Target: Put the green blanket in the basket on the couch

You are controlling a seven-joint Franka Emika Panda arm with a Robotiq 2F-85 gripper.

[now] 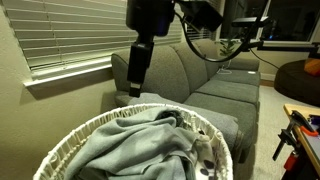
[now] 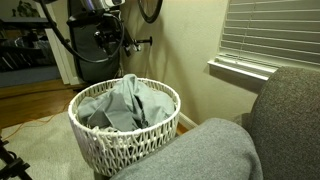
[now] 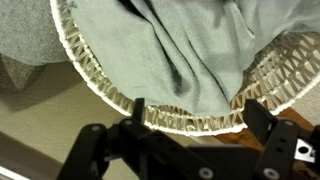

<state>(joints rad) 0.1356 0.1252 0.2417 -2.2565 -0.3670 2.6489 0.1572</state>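
While heaped in basket (image 2: 103,142), green blanket (image 2: 125,100) pale, rumpled.

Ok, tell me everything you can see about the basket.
The basket is big, round and white, made of woven wicker with open-weave gaps along the rim. It stands upright, seemingly on the floor, close beside the couch arm and near the wall. The rumpled green blanket fills it, rising above the rim in the middle. The open end effector hangs above its rim, apart from it.
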